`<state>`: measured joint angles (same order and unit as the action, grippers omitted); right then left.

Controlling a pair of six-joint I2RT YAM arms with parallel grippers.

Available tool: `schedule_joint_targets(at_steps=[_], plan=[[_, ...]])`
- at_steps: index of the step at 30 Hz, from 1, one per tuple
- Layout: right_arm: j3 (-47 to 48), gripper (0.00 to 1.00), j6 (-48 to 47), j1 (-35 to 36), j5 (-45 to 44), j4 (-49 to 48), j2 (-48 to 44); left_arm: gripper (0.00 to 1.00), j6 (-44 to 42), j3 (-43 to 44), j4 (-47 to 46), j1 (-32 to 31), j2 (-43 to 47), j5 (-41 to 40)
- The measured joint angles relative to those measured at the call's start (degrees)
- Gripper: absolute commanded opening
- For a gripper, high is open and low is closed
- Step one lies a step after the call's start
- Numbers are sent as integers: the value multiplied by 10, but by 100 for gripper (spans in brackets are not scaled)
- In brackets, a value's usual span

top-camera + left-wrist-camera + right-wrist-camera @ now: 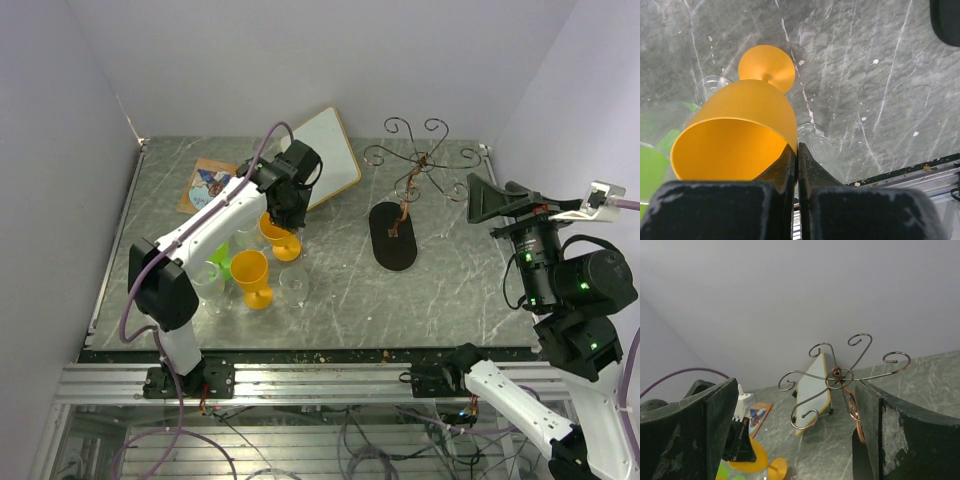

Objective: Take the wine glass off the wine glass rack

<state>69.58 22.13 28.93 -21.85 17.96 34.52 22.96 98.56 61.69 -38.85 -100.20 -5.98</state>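
Orange plastic is filling part of the left wrist view: the wine glass (735, 135) is hanging tilted from the left jaws, which are clenching on its rim. The thin wall is being pinched between the two fingers (780, 172), and the foot is pointing away from the camera. Seen from above, the wine glass (283, 240) is sitting well to the left of the wine glass rack (405, 205), apart from all its curled arms. Whether its foot is touching the tabletop (450, 290) I cannot tell, since the left arm (225, 215) is covering much of the bowl.

The right jaws are standing released and spread wide, raised to the right of the rack and facing it. In the right wrist view the rack (837, 374) is showing between the two fingers (905, 440), touching neither, and the right finger is cutting off its lower stem and base.

Further left of the rack than the held glass, a second orange glass (251, 278) and a green glass (221, 262) are standing. The clear glasses (293, 283) beside them are proving hard to make out against the grey marbling. A white board (325, 155) is standing tilted behind and left of the rack.
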Motion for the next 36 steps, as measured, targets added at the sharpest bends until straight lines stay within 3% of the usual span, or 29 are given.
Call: schedule_joint_targets(at_steps=[9,20,23,26,28,31,36], plan=[[5,100,-17,0,24,19,0,18,-27,24,19,0,-50,4],[8,100,-20,0,42,35,0,56,-37,42,29,0,-55,0],[17,100,-20,0,42,42,2,59,-35,42,30,0,-41,-10],[26,100,-21,0,41,49,3,61,-32,46,30,-1,-9,-22],[30,100,-23,0,38,57,3,72,-30,50,25,-1,22,-30],[37,100,-25,0,34,71,3,80,-24,46,2,-1,91,-39],[61,100,-29,0,25,96,4,84,-14,14,-64,-2,245,-52]])
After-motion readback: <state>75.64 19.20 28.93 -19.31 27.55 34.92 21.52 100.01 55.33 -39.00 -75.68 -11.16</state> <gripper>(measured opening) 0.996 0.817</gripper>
